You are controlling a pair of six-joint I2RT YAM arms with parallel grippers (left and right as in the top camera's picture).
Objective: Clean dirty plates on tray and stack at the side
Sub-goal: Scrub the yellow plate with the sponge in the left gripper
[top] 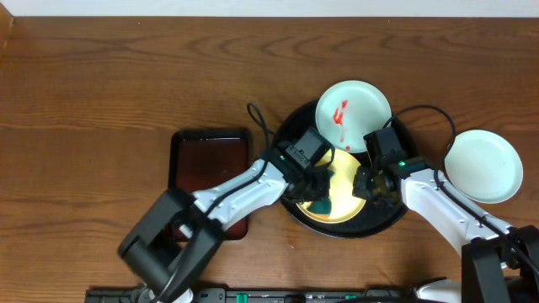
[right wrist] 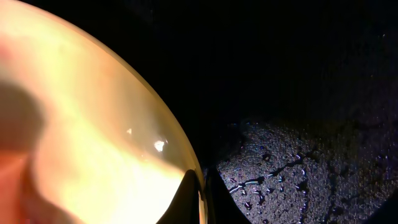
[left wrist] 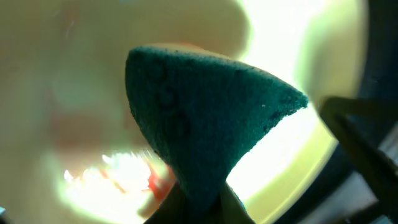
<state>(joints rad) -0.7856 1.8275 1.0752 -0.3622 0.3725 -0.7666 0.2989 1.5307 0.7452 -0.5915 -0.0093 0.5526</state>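
Observation:
The pale yellow plate (top: 341,198) lies in the round black tray (top: 383,220). My left gripper (top: 318,195) is shut on a green sponge (left wrist: 205,118) and presses it on the yellow plate (left wrist: 292,155), beside a red sauce smear (left wrist: 158,180). My right gripper (top: 368,187) is shut on the yellow plate's right rim (right wrist: 186,162); the wet tray floor (right wrist: 298,168) shows beside it. A pale blue-white plate with red sauce (top: 352,104) leans on the tray's far rim. A clean pale blue-white plate (top: 482,165) lies on the table to the right.
A small rectangular dark red-brown tray (top: 210,160) lies left of the black tray, partly under my left arm. Black cables loop near the tray's far edge. The wooden table (top: 126,76) stretches to the left and back.

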